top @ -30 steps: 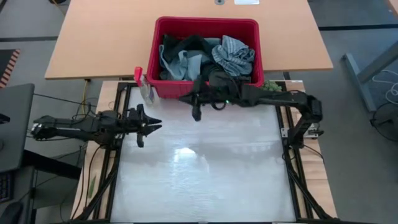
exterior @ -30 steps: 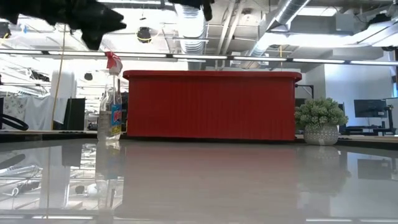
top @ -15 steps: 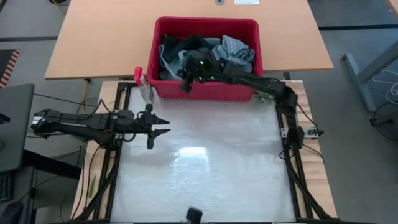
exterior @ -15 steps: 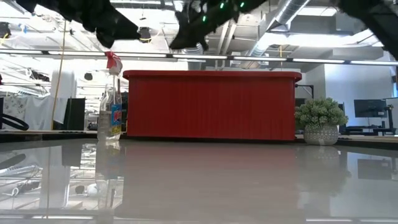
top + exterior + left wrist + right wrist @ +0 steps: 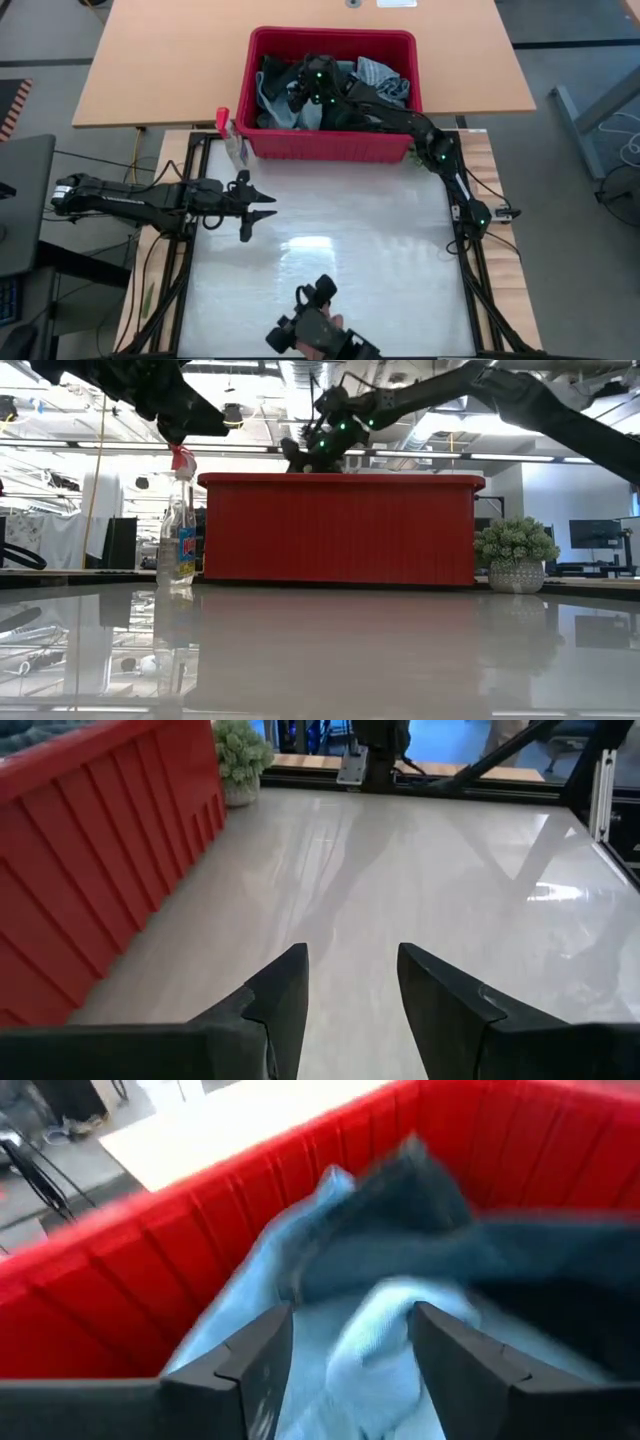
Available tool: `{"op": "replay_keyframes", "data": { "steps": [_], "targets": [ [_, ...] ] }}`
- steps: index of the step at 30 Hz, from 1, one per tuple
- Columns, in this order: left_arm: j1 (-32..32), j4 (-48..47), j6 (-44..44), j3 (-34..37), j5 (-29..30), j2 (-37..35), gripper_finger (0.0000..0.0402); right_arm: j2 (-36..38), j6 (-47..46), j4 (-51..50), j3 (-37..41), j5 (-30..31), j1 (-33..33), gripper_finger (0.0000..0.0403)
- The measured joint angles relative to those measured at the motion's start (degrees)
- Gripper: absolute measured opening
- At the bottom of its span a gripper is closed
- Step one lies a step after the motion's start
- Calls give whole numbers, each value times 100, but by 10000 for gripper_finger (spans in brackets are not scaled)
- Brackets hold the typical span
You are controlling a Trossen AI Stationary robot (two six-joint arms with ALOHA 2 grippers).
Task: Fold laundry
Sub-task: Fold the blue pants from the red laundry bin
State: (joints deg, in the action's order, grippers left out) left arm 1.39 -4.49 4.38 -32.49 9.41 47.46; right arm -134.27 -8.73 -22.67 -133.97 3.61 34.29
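My right gripper [image 5: 340,1350] is over the red basket [image 5: 330,145], fingers apart, holding nothing, just above the laundry [image 5: 375,85] piled inside: light blue, striped and dark garments. My left gripper [image 5: 258,206] hovers over the white table [image 5: 330,250] near its left edge, fingers parted, empty. Spray bottle [image 5: 178,545] stands beside the basket.
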Motion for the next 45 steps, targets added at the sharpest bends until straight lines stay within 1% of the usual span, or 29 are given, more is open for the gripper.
{"op": "replay_keyframes", "data": {
  "steps": [7, 10, 14, 16, 17, 19, 22, 23, 28, 31, 35, 38, 41, 45],
  "targets": [
    [-22, -243, 269, 0, 30, 2, 145, -220, -34, 120, -7, -132, 33, 241],
    [-64, -234, 277, 0, 46, 0, 145, -380, -90, 2, 10, -203, 26, 240],
    [-98, -252, 275, 0, 39, 0, 145, -491, -92, 45, 15, -197, 20, 228],
    [-98, -302, 276, 0, 21, 0, 145, -486, -90, 98, 10, -186, 22, 204],
    [-98, -320, 281, 0, 4, 0, 145, -486, -90, 166, 10, -134, 22, 186],
    [-98, -416, 347, 0, -8, -31, 145, -488, -49, 354, 10, -9, 22, 137],
    [-98, -526, 390, 0, -27, -114, 145, -349, -16, 563, 2, 23, 22, 43],
    [-98, -611, 398, 0, -27, -153, 145, -286, 30, 570, -72, 22, 24, 28],
    [-98, -727, 442, 2, 44, -259, 145, 444, 226, 703, -90, -2, 26, 26],
    [-98, -719, 431, 2, 142, -258, 145, 1021, 405, 744, -88, -18, 34, 26],
    [-98, -713, 376, 2, 246, -256, 145, 1803, 424, 974, -88, -97, 79, 26],
    [-98, -716, 448, 2, 401, -249, 145, 2315, 326, 1306, -86, -482, 155, 26],
    [-101, -717, 579, 2, 490, -249, 145, 2741, -273, 1962, -86, -1035, 225, 26],
    [-98, -719, 587, 2, 486, -247, 145, 3137, -1494, 3172, -86, -1676, 332, 26]
  ]
}}
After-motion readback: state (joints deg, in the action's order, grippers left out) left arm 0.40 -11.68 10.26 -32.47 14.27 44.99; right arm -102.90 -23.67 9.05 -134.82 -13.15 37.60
